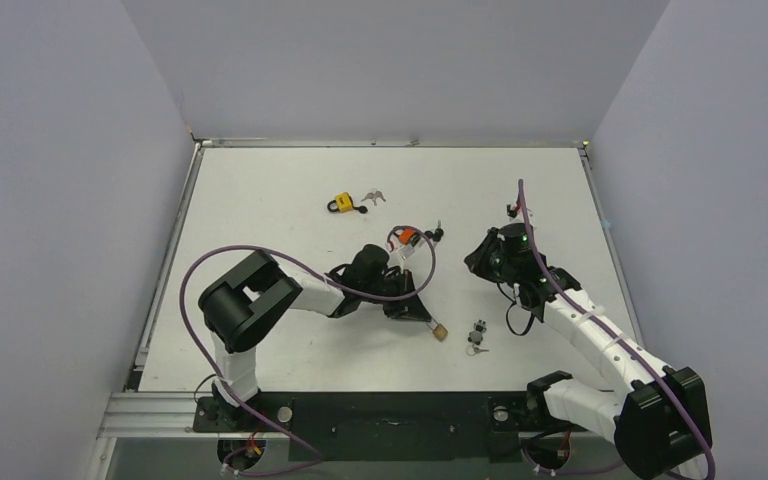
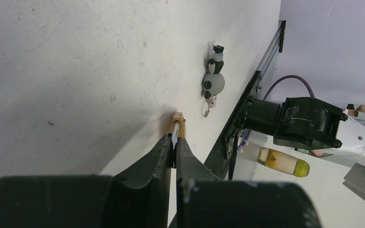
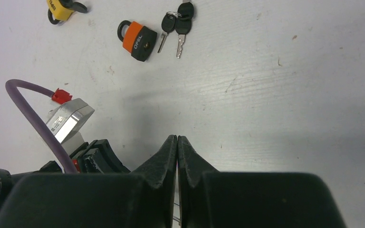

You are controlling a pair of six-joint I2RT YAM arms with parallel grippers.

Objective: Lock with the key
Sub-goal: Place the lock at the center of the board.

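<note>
- We see the left claw [image 2: 175, 143] closed on a brass padlock [image 2: 177, 124]; the grey keyring [image 2: 213, 80] with its key [image 2: 208, 107] lies just ahead;
- the right claw [image 3: 177, 141] is closed, empty; the orange padlock [image 3: 138, 40] lies well ahead.

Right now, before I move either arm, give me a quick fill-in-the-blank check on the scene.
1. The left gripper is ___ on the small brass padlock.
2. The right gripper is shut and holds ___.
3. The black-headed keys lie beside the orange padlock, whose label reads ___.

Missing words: shut; nothing; OPEL.
</note>
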